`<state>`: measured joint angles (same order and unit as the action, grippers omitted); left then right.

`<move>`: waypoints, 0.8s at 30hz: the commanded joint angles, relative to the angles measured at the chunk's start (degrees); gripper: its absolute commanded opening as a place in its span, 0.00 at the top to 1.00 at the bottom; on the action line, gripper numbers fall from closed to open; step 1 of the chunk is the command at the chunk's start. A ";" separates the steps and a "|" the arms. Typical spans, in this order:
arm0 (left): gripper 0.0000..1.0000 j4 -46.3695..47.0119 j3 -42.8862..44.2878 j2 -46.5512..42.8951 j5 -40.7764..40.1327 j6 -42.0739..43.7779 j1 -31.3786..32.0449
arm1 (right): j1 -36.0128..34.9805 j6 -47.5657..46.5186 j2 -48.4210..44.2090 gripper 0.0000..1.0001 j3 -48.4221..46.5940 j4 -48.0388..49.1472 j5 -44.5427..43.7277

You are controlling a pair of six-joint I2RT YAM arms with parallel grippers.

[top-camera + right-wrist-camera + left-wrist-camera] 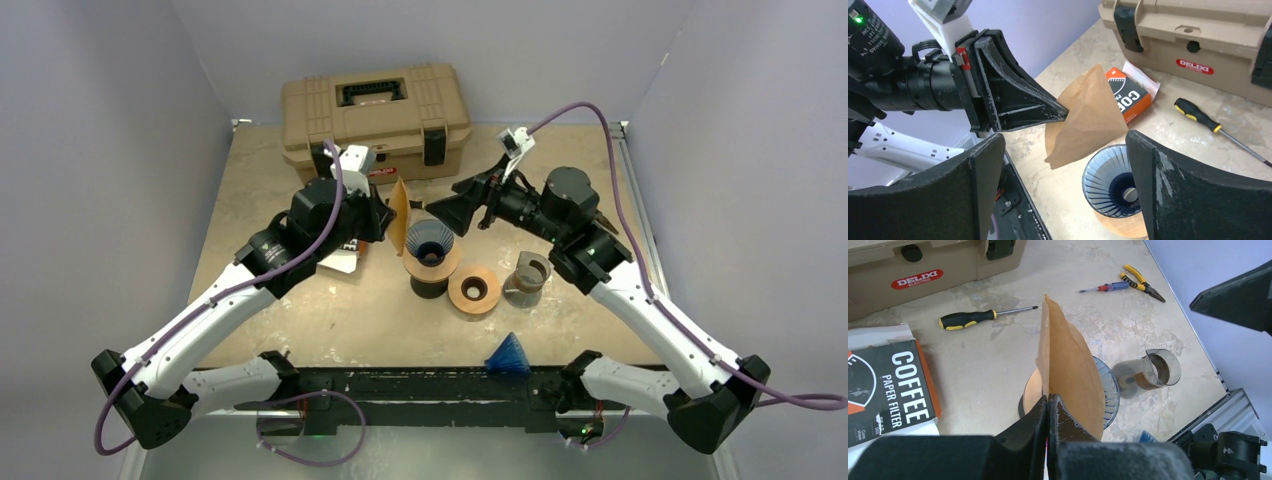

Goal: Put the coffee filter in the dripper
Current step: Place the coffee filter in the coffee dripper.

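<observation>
My left gripper [1049, 399] is shut on the side of the brown paper coffee filter [1068, 365], holding it flat and upright in the air. The filter [400, 213] hangs just left of and above the dripper [430, 243], a blue ribbed cone [1108, 182] seated on a wooden ring over a black base. My right gripper [1065, 137] is open, its jaws wide apart with nothing between them. It hovers above the dripper facing the filter [1088, 115] and holds nothing. In the top view its fingers [440, 215] point left toward the filter.
A tan toolbox [375, 115] stands at the back. A coffee filter box [888, 385] lies left of the dripper, a screwdriver [973, 317] and pliers [1143, 282] behind. A second wooden ring [474, 290], an upright glass cup and a blue cone [508, 353] lie in front.
</observation>
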<state>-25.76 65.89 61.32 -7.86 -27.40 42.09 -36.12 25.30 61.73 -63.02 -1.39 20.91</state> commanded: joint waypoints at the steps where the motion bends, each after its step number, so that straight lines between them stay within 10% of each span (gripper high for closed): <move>1: 1.00 0.89 1.16 -1.08 1.32 -0.27 0.26 | -0.35 -0.96 0.16 0.05 0.47 3.02 -3.87; 24: 1.00 4.60 -0.78 -2.99 5.18 -3.23 0.18 | -8.88 -3.98 11.77 0.01 -4.39 -1.04 -14.95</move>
<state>-24.49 65.30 60.16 -4.54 -29.39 41.91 -44.40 23.09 73.67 -63.94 -0.89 11.75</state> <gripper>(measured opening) 0.003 0.987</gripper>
